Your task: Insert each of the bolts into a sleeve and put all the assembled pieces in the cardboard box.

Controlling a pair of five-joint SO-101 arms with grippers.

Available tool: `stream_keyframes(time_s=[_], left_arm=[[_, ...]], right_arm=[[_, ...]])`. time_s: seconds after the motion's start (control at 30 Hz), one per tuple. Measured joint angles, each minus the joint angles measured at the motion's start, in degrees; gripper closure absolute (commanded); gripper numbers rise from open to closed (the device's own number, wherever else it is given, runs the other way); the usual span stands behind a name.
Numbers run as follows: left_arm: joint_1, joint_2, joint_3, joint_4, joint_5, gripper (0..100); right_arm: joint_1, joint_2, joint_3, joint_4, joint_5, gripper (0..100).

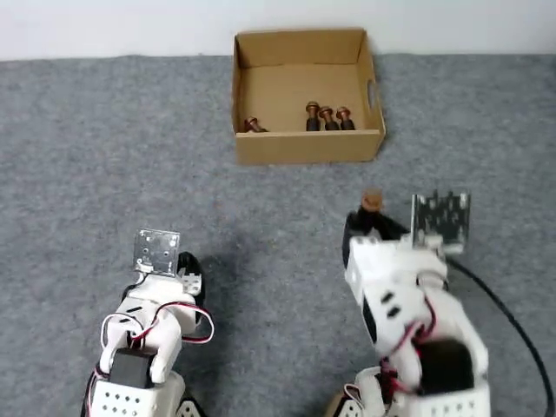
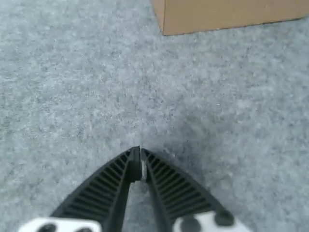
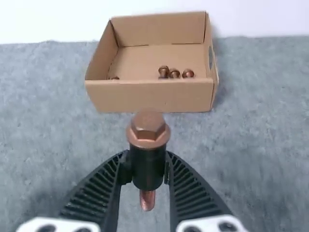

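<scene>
My right gripper is shut on an assembled piece: a copper bolt with a hex head pushed through a black sleeve, its tip showing below. It hangs over the carpet in front of the cardboard box. From above, the bolt head shows just ahead of that arm. The cardboard box stands at the back middle. Inside are three assembled pieces standing in a row near the front wall and one more lying at the left. My left gripper is shut on nothing, low over the carpet.
Grey carpet covers the whole table, with a white wall behind the box. A black cable runs off the right arm. A corner of the box shows ahead of my left gripper.
</scene>
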Motion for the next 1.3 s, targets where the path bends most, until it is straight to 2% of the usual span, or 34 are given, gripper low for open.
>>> stream_keyframes(time_s=[0.33, 0.73, 0.9, 1.3], left_arm=[[0.0, 0.0, 0.0, 9.85, 0.0, 99], [0.0, 0.0, 0.0, 10.46, 0.0, 99], [0.0, 0.0, 0.0, 10.46, 0.0, 99], [0.0, 0.0, 0.0, 10.46, 0.0, 99]], right_arm=[[0.0, 28.31, -12.31, -23.3, 1.85, 99.1], [0.09, 61.54, -29.54, -45.01, 2.73, 99.1], [0.09, 77.19, -40.79, -48.88, 2.73, 99.1], [-0.09, 111.65, -69.27, -48.97, 2.73, 99.1]])
